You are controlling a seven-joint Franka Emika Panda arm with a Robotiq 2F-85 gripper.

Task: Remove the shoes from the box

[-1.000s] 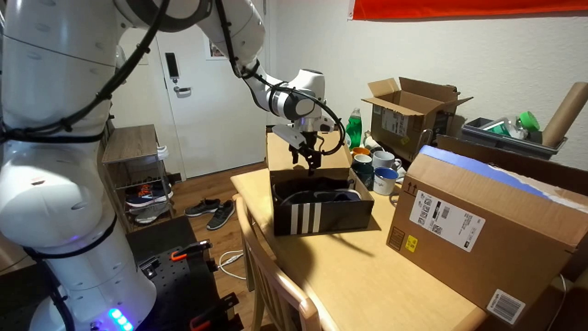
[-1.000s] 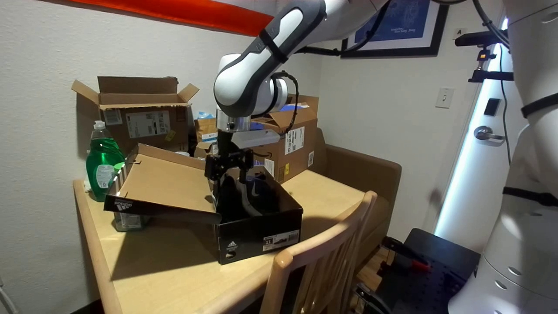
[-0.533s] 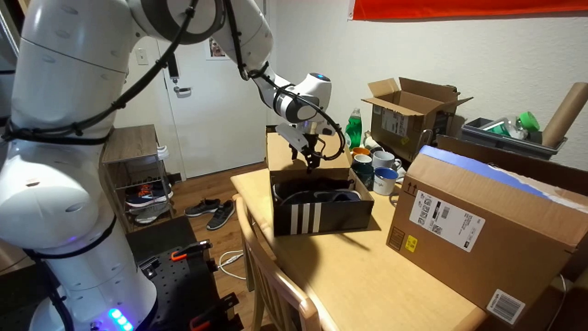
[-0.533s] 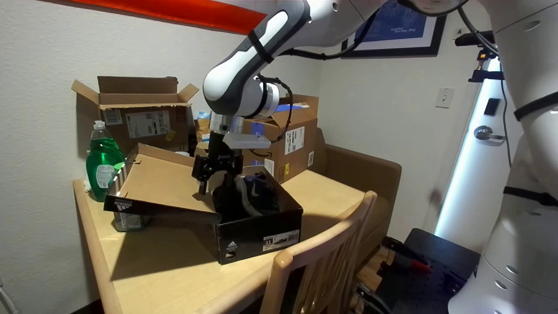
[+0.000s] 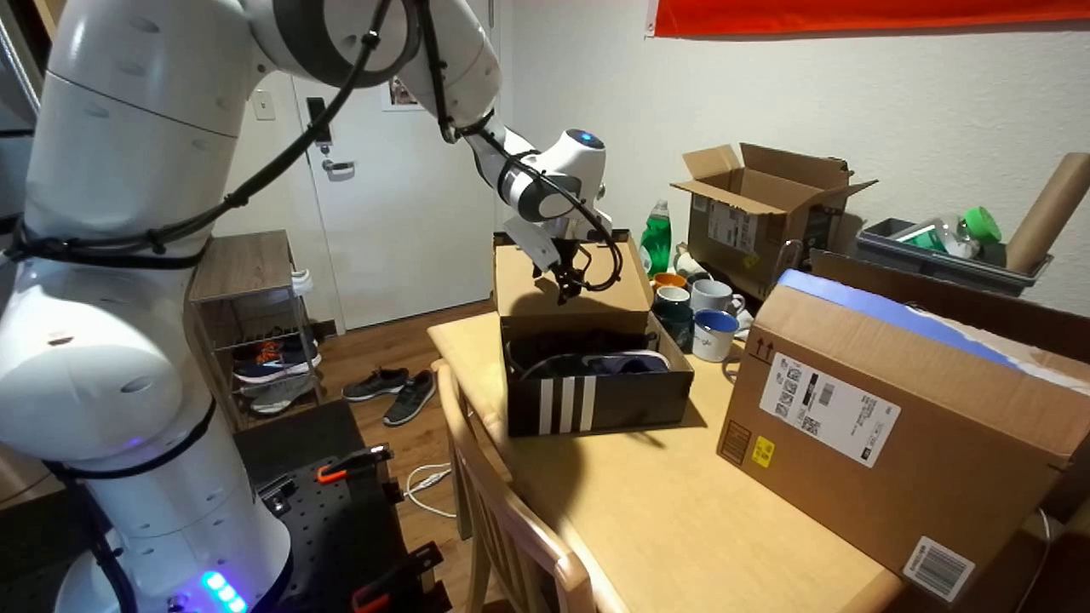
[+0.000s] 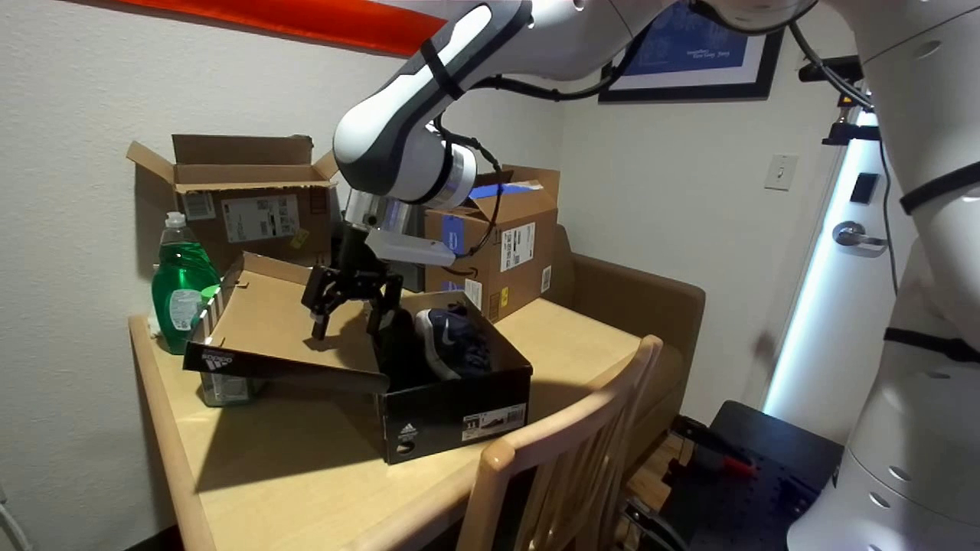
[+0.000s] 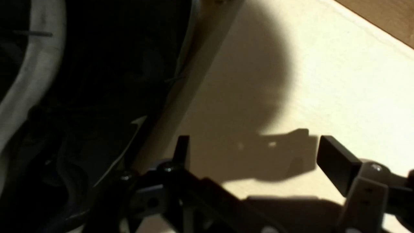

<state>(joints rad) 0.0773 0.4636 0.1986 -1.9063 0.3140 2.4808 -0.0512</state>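
The gripper (image 6: 346,329) has just shifted towards the left in an exterior view and tilts a little, so that it hangs over the opened lid (image 6: 268,317) rather than over the mouth of the box (image 6: 448,417). With that shift, the navy shoe (image 6: 458,342), part-hidden behind the jaws a second ago, shows plainly near the middle of the frame. It sits inside the box, well apart from the gripper. Beside it, on the lid's side, lies a dark mass (image 6: 402,352) that is probably its mate, though the corner is too dim to be sure.

In the wrist view the jaws stand spread wide and hold nothing; only the lid's pale inner face shows between them. The shoe's pale sole (image 7: 48,48) runs down the left of that frame, outside the grip.

For the task, this means that the navy shoe is not yet out, and the step looks like backing off for a better line, not grasping. Closing here would seem to gain nothing. The next move likely calls for a return over the box and a straight descent around one shoe; coming in aslant, a jaw could catch the lid and drag the whole box.
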